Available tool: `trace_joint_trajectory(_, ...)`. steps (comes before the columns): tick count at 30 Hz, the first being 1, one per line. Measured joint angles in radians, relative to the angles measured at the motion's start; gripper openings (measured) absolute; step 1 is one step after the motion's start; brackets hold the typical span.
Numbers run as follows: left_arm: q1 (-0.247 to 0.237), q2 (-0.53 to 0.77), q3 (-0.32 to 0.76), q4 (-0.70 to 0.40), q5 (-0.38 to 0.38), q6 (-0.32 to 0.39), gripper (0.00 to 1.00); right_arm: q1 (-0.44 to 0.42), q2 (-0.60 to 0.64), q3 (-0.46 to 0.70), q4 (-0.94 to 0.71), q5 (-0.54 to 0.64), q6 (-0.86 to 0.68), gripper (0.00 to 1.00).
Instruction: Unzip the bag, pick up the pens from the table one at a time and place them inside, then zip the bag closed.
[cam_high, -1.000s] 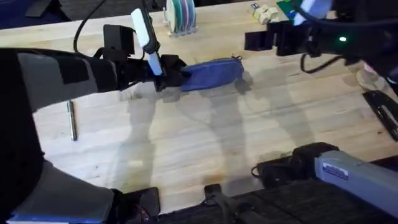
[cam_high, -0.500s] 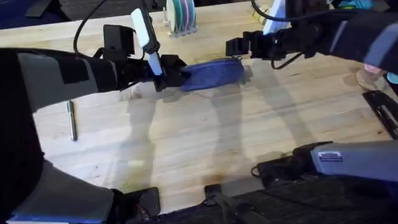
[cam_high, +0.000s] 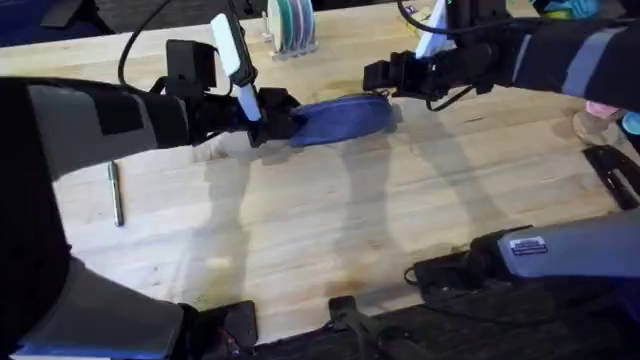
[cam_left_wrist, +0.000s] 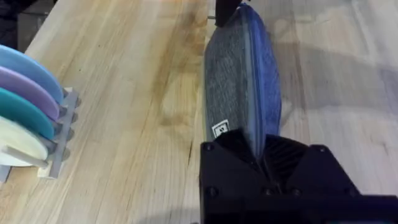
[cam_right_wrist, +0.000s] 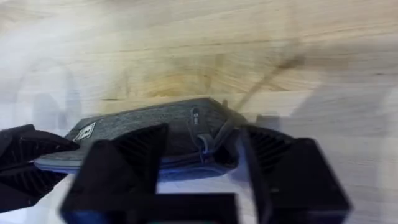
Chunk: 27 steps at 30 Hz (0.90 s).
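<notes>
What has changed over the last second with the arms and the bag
The right end effector came down and slightly left to the bag's zipper end, its fingers open around the pull. The left end effector stayed clamped on the other end; the pen stayed put.

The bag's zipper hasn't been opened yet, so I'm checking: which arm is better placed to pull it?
Probably the right. The right hand is open, straddling the pull tab at the bag's far end, while the left hand is shut on the opposite end, anchoring it.
</notes>
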Motion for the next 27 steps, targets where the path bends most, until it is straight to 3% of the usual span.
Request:
trace_joint_trajectory(8, 0.000, 0.000, 0.000, 0.000, 0.000, 0.000, 0.043, -0.001, 0.000, 0.000, -0.029, 0.005, 0.005, 0.091)
trace_joint_trajectory(9, 0.000, 0.000, 0.000, 0.000, 0.000, 0.000, 0.043, -0.003, 0.000, 0.000, -0.029, 0.009, 0.005, 0.050)
trace_joint_trajectory(27, 0.001, 0.000, 0.000, 0.000, -0.001, 0.000, 0.043, 0.014, -0.064, 0.023, -0.039, 0.004, 0.004, 0.033)
